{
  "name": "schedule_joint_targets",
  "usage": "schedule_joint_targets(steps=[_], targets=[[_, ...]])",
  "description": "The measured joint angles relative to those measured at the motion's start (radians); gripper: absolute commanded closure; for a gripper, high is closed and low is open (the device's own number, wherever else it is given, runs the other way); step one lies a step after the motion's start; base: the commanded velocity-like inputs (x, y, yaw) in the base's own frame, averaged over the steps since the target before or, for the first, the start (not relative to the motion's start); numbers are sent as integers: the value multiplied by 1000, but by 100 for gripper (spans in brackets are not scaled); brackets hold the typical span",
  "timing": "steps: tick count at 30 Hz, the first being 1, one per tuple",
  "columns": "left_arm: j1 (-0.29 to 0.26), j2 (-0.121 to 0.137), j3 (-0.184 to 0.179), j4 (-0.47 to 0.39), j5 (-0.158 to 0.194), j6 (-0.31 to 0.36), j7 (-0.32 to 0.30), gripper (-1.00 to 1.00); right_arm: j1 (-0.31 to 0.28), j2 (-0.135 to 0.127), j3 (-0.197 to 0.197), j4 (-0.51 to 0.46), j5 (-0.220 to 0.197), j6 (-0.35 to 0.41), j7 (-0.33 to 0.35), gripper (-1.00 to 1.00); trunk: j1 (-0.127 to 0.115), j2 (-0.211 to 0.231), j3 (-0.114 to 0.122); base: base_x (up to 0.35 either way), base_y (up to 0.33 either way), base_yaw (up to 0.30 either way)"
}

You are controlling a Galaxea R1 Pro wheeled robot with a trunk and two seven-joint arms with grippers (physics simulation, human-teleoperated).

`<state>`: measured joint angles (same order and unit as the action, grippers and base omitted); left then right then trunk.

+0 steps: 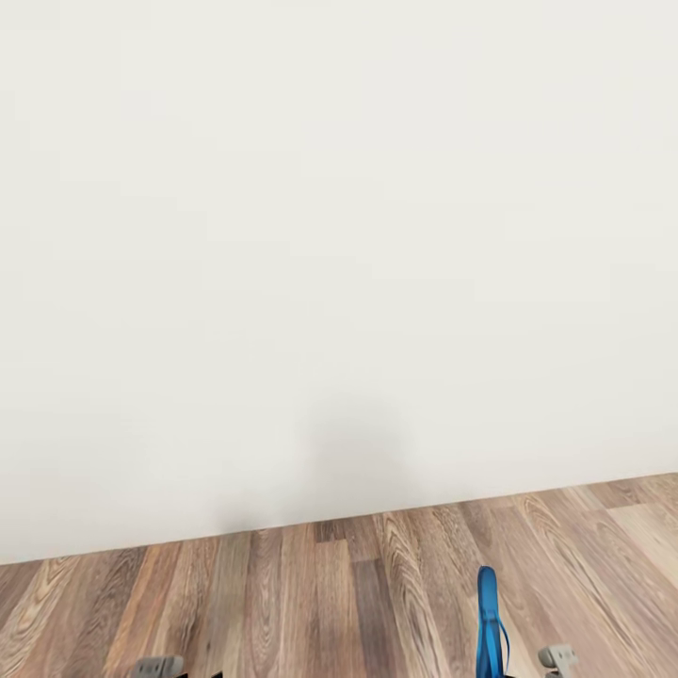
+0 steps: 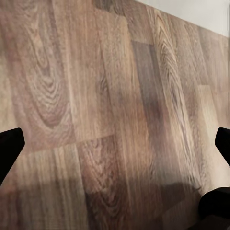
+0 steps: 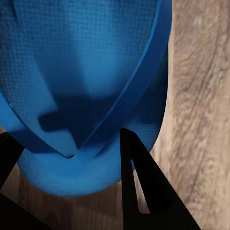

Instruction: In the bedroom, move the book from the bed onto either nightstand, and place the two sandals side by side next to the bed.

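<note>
One bright blue sandal (image 1: 487, 617) hangs on edge above the wood floor at the lower right of the head view. In the right wrist view its sole and thin strap (image 3: 81, 62) sit very close to the camera. My right gripper (image 3: 69, 136) is shut on it, and a black finger (image 3: 139, 182) lies across its rounded end. My left gripper (image 2: 115, 139) is open, with its dark fingertips (image 2: 9, 143) far apart and only floor planks between them. The book, the bed, the nightstand and the other sandal are out of view.
A plain white wall (image 1: 339, 235) stands close ahead and meets the brown plank floor (image 1: 282, 603) low in the head view. Grey arm parts (image 1: 155, 667) poke in at the bottom edge.
</note>
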<state>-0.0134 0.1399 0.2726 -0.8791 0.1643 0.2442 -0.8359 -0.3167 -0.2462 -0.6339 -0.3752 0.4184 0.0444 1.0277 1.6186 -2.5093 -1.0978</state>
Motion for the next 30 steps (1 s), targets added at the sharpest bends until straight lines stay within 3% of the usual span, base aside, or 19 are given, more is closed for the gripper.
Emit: schedule_joint_targets(steps=[30], targets=[[0, -1, 1, 0, 3, 0, 0, -100, 0, 0, -1, -1, 0, 0, 0, 100, -13, 7, 116, 0, 0, 0]])
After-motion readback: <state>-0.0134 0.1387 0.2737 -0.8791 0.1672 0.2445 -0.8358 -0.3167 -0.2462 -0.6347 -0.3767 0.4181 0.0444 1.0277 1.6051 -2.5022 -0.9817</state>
